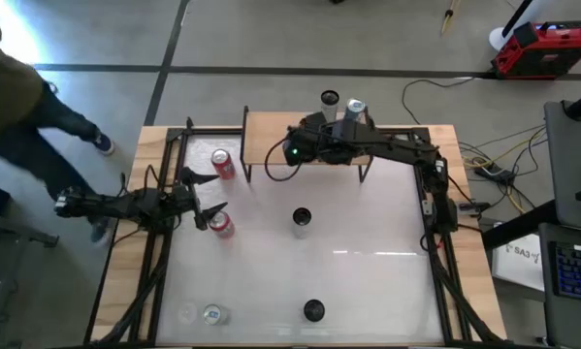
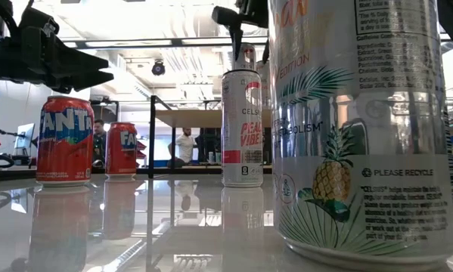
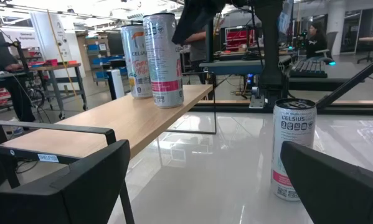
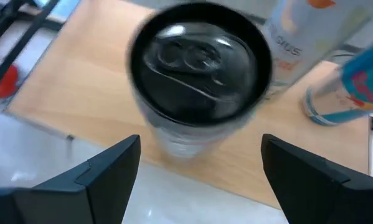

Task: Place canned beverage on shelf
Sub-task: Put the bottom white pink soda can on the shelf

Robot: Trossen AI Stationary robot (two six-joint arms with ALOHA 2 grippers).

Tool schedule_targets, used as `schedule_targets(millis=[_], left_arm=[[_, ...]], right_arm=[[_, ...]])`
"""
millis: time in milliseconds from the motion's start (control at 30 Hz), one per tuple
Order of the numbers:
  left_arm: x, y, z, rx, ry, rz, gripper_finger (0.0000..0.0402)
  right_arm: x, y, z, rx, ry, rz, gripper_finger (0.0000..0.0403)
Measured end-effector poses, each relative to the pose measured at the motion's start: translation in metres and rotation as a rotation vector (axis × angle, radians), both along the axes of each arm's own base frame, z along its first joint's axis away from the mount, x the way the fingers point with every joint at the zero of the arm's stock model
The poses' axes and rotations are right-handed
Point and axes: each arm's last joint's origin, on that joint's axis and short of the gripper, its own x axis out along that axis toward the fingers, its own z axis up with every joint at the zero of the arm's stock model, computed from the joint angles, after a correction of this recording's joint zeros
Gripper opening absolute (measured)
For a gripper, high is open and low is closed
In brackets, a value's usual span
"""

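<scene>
The shelf (image 1: 271,136) is a tan wooden top on thin black legs at the table's far middle. My right gripper (image 4: 198,155) hangs over it (image 1: 314,133), open, a finger on either side of an upright black-topped can (image 4: 198,68) that stands on the shelf top, without touching it. Two more cans (image 1: 329,99) (image 1: 355,109) stand on the shelf behind it. My left gripper (image 1: 205,197) is open and empty at the table's left, between two red Fanta cans (image 1: 222,163) (image 1: 222,225).
A white Celsius can (image 1: 301,218) stands mid-table and also shows in the left wrist view (image 3: 292,149). A black-topped can (image 1: 314,310) stands near the front edge. Another can (image 1: 212,313) stands at the front left. A person (image 1: 18,107) stands beyond the table's left.
</scene>
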Motion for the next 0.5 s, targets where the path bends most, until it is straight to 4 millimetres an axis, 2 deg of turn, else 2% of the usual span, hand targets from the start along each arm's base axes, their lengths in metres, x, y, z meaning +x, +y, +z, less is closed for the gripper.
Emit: schedule_targets(millis=[233,500], left_arm=[[0.000,0.000,0.000,0.000,0.000,0.000,0.0400],[0.000,0.000,0.000,0.000,0.000,0.000,0.0400]], right_arm=[[0.011,0.011,-0.031,-0.062,-0.025,-0.104,0.0315],[0.020,0.013,-0.053,-0.165,-0.073,-0.164,0.0315]])
